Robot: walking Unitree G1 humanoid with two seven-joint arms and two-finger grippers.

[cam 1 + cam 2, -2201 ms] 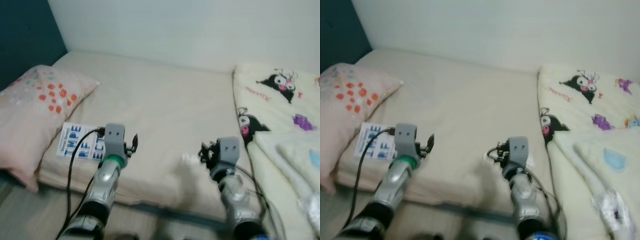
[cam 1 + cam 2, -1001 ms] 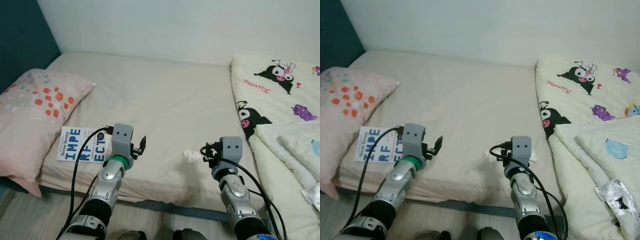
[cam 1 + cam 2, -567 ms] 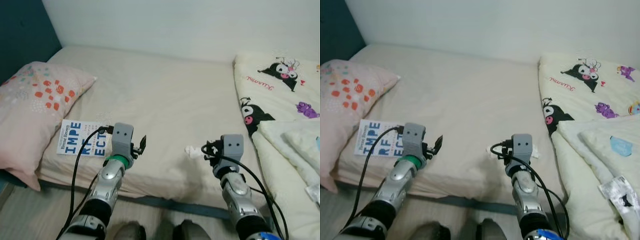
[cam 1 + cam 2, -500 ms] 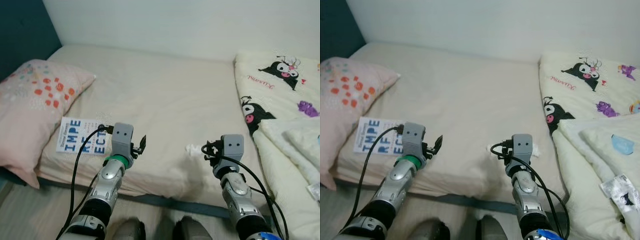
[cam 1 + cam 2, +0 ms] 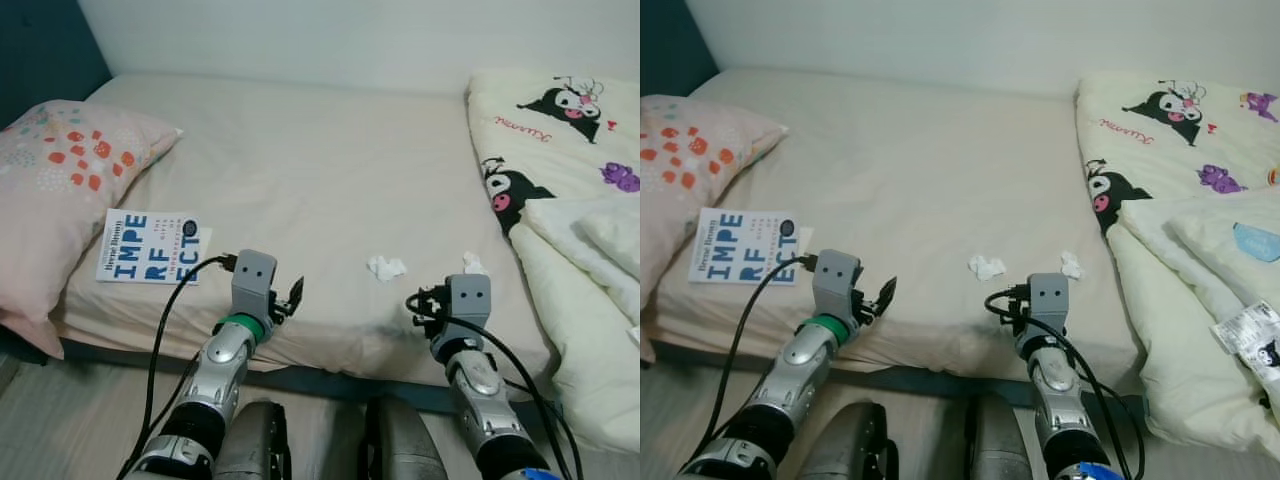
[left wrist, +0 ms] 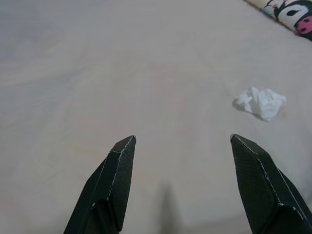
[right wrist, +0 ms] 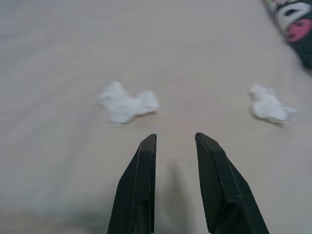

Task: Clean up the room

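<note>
**A:** Across the bed [image 5: 300, 160] before you, go from big to small: the cartoon-print quilt [image 5: 560, 120] lies heaped on your right, the flowered pillow [image 5: 50, 190] on your left, and a book [image 5: 148, 246] sits flat just beside the pillow near the bed's front edge.

**B:** And the litter?

**A:** Two crumpled tissues. One tissue [image 5: 386, 267] lies near the front edge, between your arms; the second tissue [image 5: 1071, 265] lies to its right, close to the quilt. Both are untouched, so I judge you are at the approach step.

**B:** How do the pincers stand?

**A:** Your left pincer [image 6: 183, 141] is spread wide, low over bare sheet. Your right pincer [image 7: 174, 139] is narrow, with a slim gap, and is aimed between the two tissues.

**B:** Next move?

**A:** Probably widen the right pincer, steer it toward one tissue, lower it to the sheet, then pinch without snagging fabric.
</note>
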